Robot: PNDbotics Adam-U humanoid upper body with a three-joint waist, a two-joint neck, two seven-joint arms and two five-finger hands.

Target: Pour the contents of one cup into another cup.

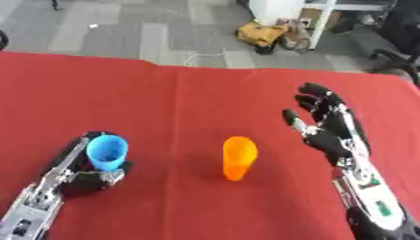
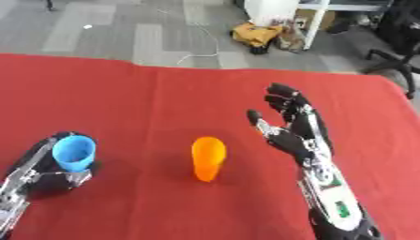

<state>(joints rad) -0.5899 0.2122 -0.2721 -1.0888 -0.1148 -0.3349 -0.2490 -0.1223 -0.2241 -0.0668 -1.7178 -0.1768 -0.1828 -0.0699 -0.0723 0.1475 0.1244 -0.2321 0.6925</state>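
Left eye view — left hand: the left hand (image 1: 82, 171) lay at about 8 o'clock on the red table (image 1: 197, 98), its fingers curled round the blue cup (image 1: 107, 152), which stood mouth up.
Left eye view — orange cup: the orange cup (image 1: 238, 158) stood free near the centre, well apart from the blue one.
Right eye view — right hand: the right hand (image 2: 294, 131) hovered at 3 o'clock, fingers straight and spread, holding nothing — well to the right of the orange cup, not touching.
Risk: the orange cup looked light and unsteadied; a spread finger could have tipped it.
Risk: the pour could have missed its narrow mouth — contents not visible.
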